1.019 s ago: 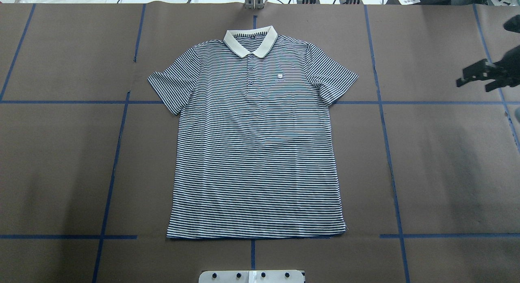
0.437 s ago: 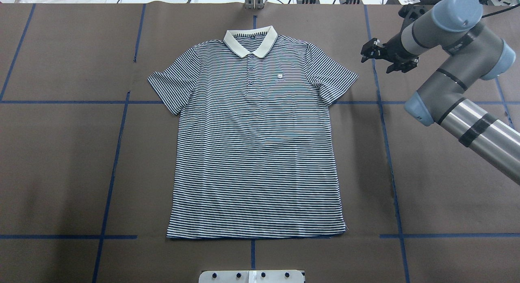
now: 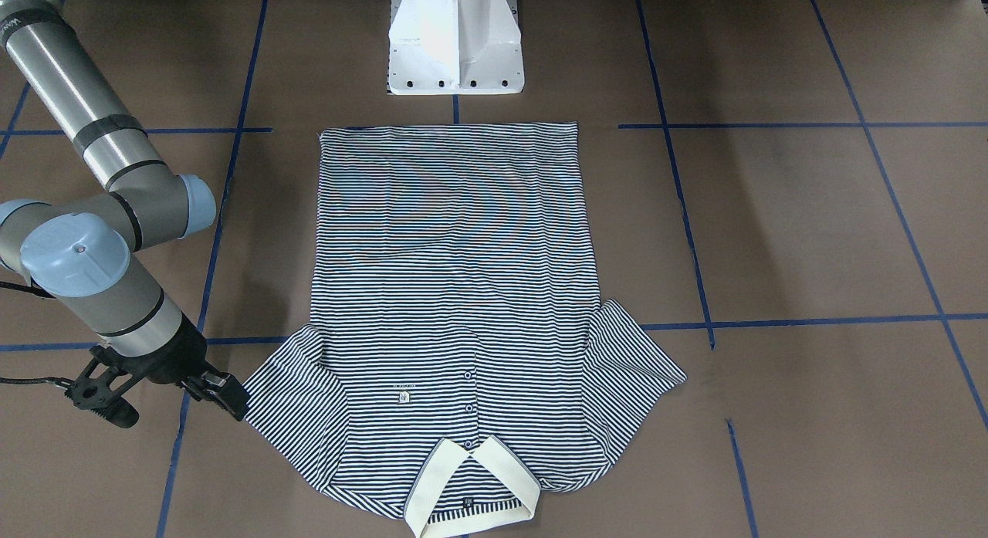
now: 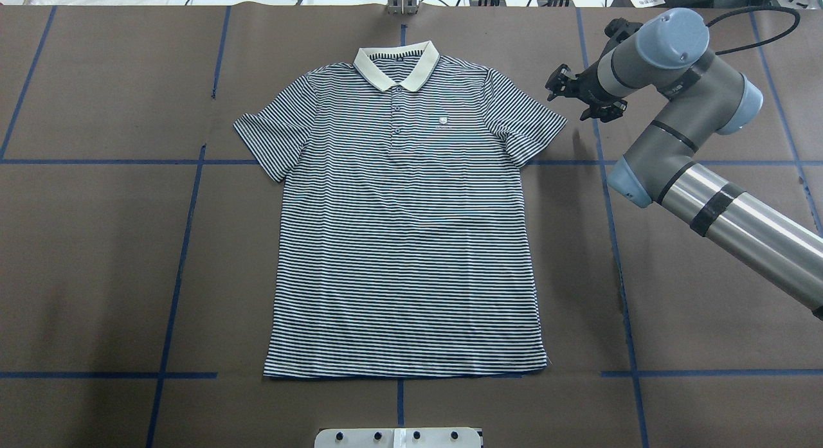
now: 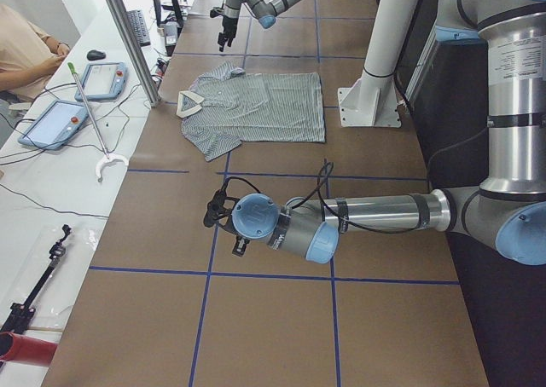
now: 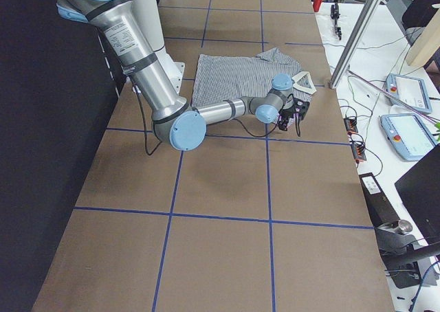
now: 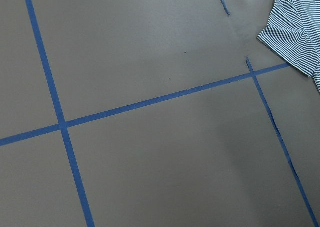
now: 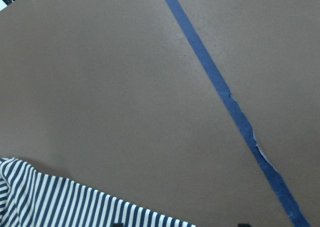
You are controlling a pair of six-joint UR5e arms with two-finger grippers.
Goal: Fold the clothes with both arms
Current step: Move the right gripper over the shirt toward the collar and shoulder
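Polo shirt (image 4: 405,229) is laid flat, unfolded, in the middle of the desk (image 4: 96,242), collar (image 4: 395,65) away from the robot, hem (image 4: 405,371) near it. The jaws of the right arm (image 4: 672,149) are seen apart, just beside the sleeve (image 4: 530,130) on its side. The left arm (image 5: 367,216) is seen well apart; its jaws cannot be judged.

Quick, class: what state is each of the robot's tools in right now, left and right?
Left tool: holding nothing; whether it is open cannot be told, since it shows only in the side view.
Right tool: open, holding nothing, beside the shirt sleeve.
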